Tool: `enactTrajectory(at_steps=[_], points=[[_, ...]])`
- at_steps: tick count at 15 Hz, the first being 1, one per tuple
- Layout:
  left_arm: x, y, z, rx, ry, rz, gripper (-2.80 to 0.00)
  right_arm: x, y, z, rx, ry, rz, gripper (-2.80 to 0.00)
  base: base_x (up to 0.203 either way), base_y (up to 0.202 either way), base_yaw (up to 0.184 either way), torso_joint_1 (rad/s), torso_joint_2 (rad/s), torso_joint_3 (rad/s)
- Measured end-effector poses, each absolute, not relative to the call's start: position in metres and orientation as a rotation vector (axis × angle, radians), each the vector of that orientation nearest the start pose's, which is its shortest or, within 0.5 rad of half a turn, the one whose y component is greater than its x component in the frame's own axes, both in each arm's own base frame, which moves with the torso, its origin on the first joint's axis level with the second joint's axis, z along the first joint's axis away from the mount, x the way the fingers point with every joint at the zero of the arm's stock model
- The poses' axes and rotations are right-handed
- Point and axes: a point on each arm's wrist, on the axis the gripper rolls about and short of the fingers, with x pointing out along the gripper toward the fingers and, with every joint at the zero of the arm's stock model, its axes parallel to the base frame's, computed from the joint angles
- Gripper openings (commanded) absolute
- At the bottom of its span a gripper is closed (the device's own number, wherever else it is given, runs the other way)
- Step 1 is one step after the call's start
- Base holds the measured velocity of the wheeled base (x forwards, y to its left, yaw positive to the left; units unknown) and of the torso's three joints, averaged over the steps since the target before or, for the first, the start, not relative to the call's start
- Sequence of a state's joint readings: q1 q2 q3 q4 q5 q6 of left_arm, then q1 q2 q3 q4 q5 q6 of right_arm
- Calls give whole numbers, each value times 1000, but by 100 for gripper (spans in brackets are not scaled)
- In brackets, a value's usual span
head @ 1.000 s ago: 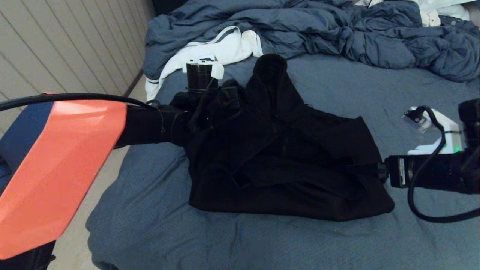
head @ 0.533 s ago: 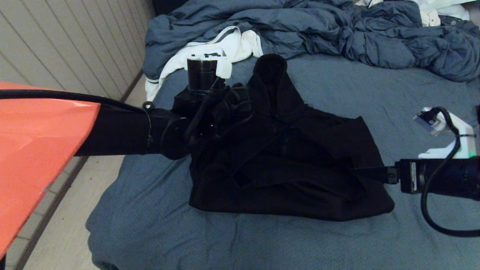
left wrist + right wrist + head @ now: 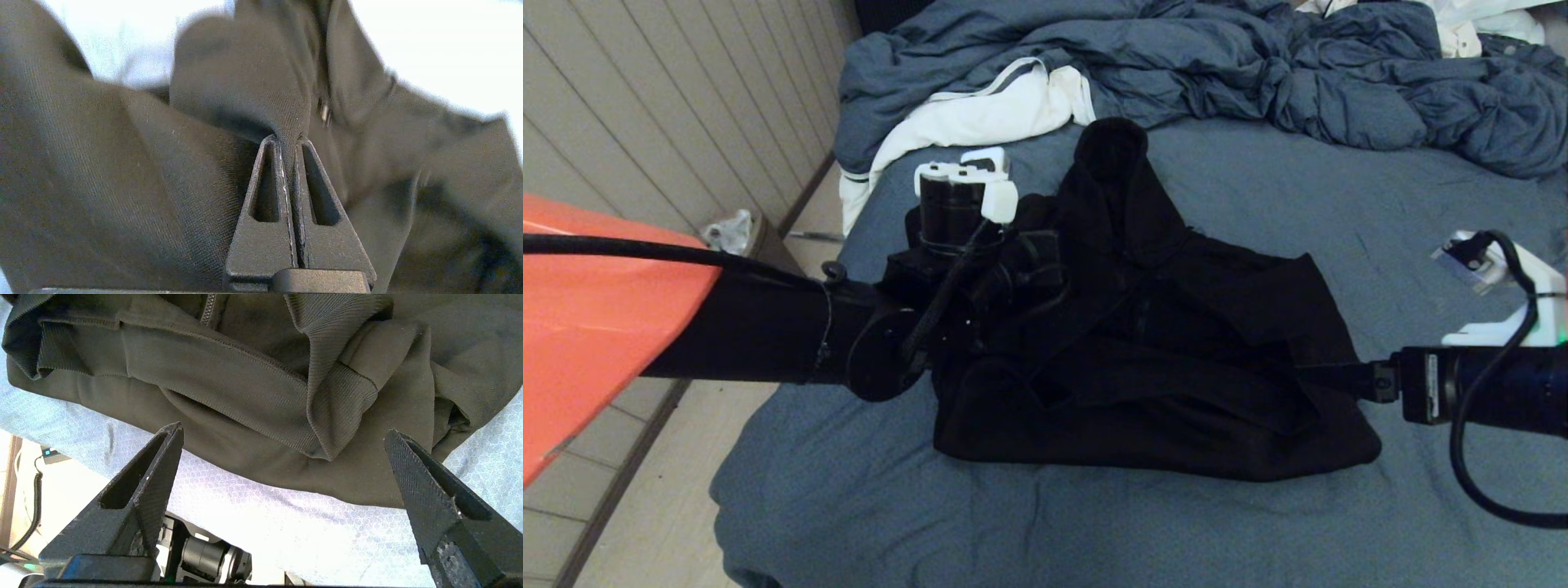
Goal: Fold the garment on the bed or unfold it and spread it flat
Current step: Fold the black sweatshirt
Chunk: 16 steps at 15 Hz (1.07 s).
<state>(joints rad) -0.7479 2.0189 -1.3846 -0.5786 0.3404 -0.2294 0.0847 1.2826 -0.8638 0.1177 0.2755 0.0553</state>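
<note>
Lying in a lumpy, partly folded heap, the black hoodie (image 3: 1143, 359) sits in the middle of the bed (image 3: 1258, 523), on the blue-grey sheet. Its hood points up toward the far end of the bed. A sleeve lies folded across the front.

The left gripper (image 3: 289, 141) is at the hoodie's left side, near the hood. Its jaws are pressed tight together with a fold of black cloth pinched between them. In the left wrist view a small shiny zipper pull (image 3: 325, 113) shows just past the tips.

The right gripper (image 3: 282, 435) is at the hoodie's right edge, low over the sheet. Its jaws are spread wide and hold nothing. Between them, in the right wrist view, you can see the ribbed cuff (image 3: 341, 404) of a sleeve and a stitched hem. The cloth is close to the tips but not between them.

A crumpled blue-grey duvet (image 3: 1258, 73) is piled at the far end of the bed. A white cloth with grey stripes (image 3: 980, 114) lies beside it, near the hood.

No brand name, label or writing can be read on the hoodie. A small pale sticker (image 3: 1432, 377) is on the right arm, but its words are too small to read.
</note>
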Motion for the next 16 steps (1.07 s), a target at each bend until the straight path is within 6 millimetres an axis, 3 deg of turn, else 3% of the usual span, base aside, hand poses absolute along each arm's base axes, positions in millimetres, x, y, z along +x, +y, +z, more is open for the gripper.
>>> enactTrajectory(at_steps=[4,5,8,12,16], points=[[298,-277,180,-138,197,-427,-280,194,22,230,107,563,335,0,0,0,0,0,0,0],[296,-275,174,-127,214,-426,0,194,22,229,107,568,335,0,0,0,0,0,0,0],[290,-271,171,-118,234,-424,0,195,22,226,110,580,339,0,0,0,0,0,0,0],[289,-269,196,-150,188,-421,0,195,23,225,111,584,342,0,0,0,0,0,0,0],[287,-268,205,-165,184,-420,0,194,23,224,112,587,342,0,0,0,0,0,0,0]])
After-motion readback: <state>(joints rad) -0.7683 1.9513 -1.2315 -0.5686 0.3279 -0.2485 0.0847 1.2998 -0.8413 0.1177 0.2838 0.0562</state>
